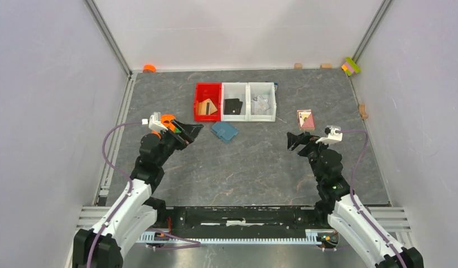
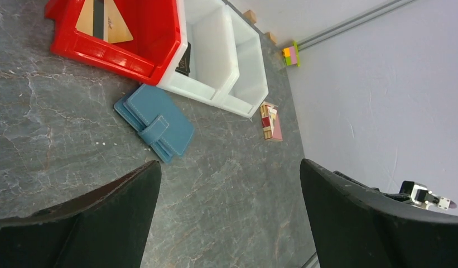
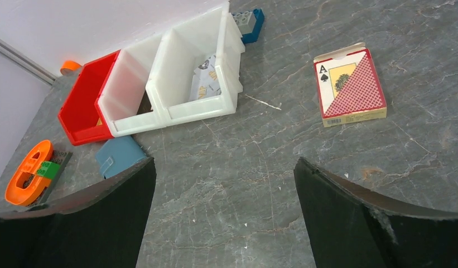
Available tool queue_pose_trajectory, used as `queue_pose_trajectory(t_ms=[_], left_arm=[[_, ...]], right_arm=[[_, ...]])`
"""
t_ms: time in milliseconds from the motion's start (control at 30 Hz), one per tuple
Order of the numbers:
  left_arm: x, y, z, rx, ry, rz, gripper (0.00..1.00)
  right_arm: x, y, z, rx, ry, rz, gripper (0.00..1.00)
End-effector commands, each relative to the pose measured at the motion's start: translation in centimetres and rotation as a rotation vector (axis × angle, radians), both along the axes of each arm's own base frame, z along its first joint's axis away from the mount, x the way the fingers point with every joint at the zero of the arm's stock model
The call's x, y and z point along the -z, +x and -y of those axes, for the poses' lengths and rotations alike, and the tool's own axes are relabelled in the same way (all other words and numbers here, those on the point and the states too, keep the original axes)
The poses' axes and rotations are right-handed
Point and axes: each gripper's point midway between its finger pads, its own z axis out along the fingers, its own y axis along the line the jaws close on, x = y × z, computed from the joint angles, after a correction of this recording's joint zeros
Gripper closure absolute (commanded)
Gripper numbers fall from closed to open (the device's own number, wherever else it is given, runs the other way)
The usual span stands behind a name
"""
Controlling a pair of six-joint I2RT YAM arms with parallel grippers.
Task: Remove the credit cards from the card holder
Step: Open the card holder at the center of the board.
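Observation:
The steel-blue card holder (image 1: 224, 131) lies folded shut on the table, just in front of the bins; it also shows in the left wrist view (image 2: 155, 123) and the right wrist view (image 3: 119, 156). A tan-gold card with a dark stripe (image 1: 206, 107) (image 2: 104, 22) lies in the red bin (image 1: 197, 95). A black card (image 1: 233, 106) (image 2: 184, 60) and a silvery-grey card (image 1: 261, 104) (image 3: 207, 78) lie in the two white bins (image 1: 247, 100). My left gripper (image 1: 190, 131) (image 2: 231, 167) is open and empty, left of the holder. My right gripper (image 1: 293, 139) (image 3: 223, 164) is open and empty, to the holder's right.
A playing-card box (image 1: 305, 119) (image 3: 350, 86) lies right of the bins. A dark-blue toy brick (image 3: 250, 22) sits at the right side of the white bins. An orange tape roll (image 3: 30, 170) is on the table by my left gripper. Small wooden blocks (image 1: 362, 110) and coloured bricks (image 1: 351, 66) line the back right edge.

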Motion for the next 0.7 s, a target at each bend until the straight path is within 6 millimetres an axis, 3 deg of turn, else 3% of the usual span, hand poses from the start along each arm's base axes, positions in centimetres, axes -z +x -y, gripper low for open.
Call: queue_pose_trajectory(t_ms=[0, 133, 367, 667], left_arm=[[-1.6, 0.5, 0.2, 0.011, 0.033, 0.052, 0.0], [-0.4, 1.0, 0.9, 0.037, 0.005, -0.004, 0.0], [5.1, 2.7, 2.3, 0.061, -0.017, -0.233, 0.0], [9.5, 4.0, 5.1, 0.118, 0.084, -0.368, 0.03]], right_arm=[[-1.6, 0.3, 0.0, 0.006, 0.01, 0.037, 0.02], [-1.5, 0.3, -0.5, -0.023, 0.011, 0.036, 0.02], [-1.0, 0.5, -0.7, -0.021, 0.014, 0.009, 0.02], [-1.0, 0.6, -1.4, -0.058, 0.024, 0.002, 0.02]])
